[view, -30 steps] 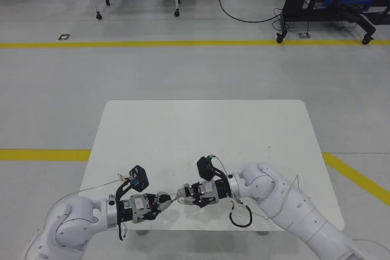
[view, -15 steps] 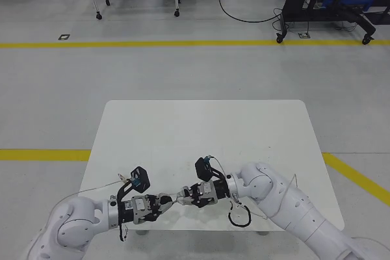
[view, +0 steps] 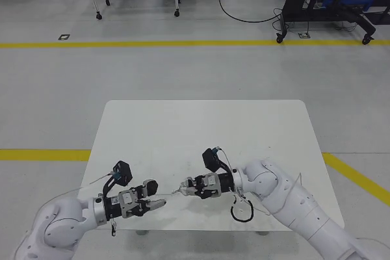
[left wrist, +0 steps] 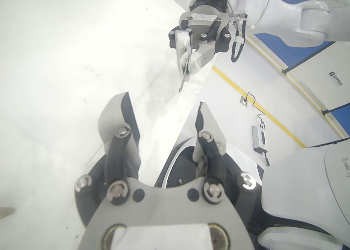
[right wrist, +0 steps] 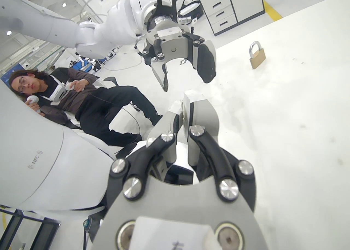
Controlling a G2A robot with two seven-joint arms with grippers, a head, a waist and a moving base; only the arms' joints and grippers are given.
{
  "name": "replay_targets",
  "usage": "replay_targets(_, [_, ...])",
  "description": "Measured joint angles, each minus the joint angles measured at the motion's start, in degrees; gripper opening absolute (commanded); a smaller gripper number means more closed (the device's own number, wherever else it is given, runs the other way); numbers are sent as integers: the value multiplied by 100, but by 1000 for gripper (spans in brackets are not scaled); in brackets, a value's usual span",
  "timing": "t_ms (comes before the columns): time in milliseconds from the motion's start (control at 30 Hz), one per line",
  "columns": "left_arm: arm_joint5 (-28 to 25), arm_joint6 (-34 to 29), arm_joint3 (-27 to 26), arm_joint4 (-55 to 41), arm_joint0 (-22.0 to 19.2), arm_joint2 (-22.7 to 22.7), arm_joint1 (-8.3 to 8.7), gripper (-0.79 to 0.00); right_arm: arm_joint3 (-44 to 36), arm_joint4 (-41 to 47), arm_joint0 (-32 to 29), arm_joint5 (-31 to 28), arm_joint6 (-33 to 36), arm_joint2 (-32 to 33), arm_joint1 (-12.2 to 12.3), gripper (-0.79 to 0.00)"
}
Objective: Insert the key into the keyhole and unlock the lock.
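- My left gripper (left wrist: pixel 163 100) has pulled back along the near edge of the white table (view: pixel 201 123). A second ago its tips met those of the right gripper (left wrist: pixel 189 66); now the two are apart.
- Its fingers stand wide with nothing between them. The right gripper is pinched narrow on the small silver metal key (left wrist: pixel 182 82), whose blade pokes out toward the left arm.
- I read this as the key now being in the right arm's keeping alone.
- The right arm has barely shifted from its earlier place.
- The brass padlock with the steel shackle (right wrist: pixel 257 56) stands upright on the table beyond the left gripper, untouched. The key is well apart from it, so insertion has not begun.
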Motion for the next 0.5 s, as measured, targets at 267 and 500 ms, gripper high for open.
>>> replay_targets(267, [-191,439,37,-125,642,-1028,124,0,-760,-138,-786,0,-931,1175,437,-785])
replay_targets(500, [668,372,42,191,978,-1559,177,0,-1550,-737,-1789,0,-2265,2306,785,-785])
